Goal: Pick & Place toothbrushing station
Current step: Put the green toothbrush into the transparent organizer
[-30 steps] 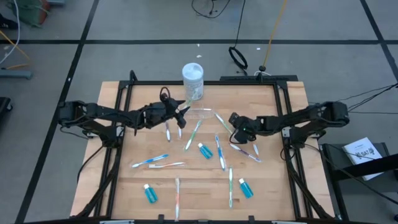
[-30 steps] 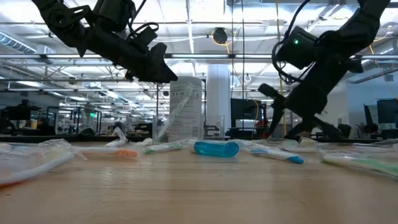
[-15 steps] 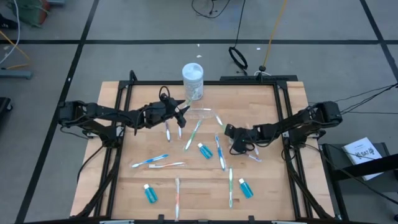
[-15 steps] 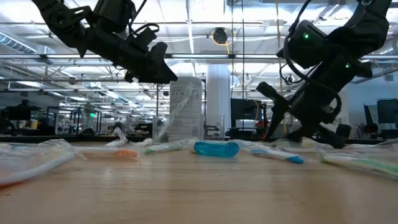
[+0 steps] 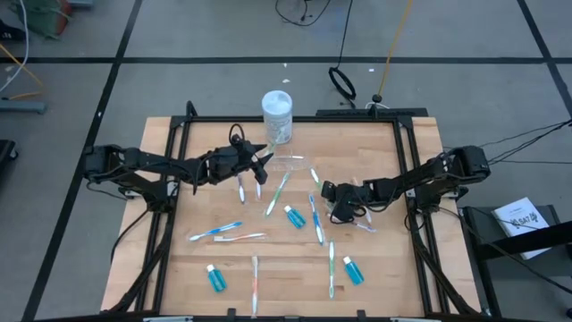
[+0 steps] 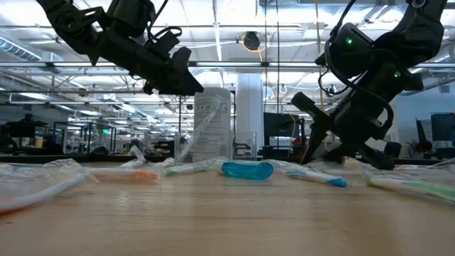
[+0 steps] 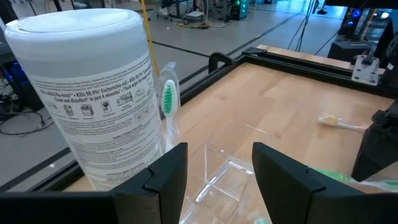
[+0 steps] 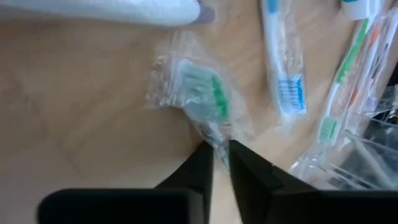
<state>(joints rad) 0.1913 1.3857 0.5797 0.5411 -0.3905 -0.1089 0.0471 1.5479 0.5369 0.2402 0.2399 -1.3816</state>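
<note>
- Two grippers work near the station (image 5: 288, 164).
- Right gripper (image 8: 221, 151) pinches a wrapped green brush (image 8: 202, 99), apparently to lift it.
- Left gripper (image 7: 214, 163) hangs released over the station, likely waiting.

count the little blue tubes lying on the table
3 in the high view: one tube mid-table beside the toothbrushes, one near the front left, one near the front right. Wrapped toothbrushes or the arms could hide another.

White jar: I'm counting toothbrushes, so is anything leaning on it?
One wrapped green-bristled toothbrush stands by the white jar, in the clear holder. The jar's far side is hidden.
</note>
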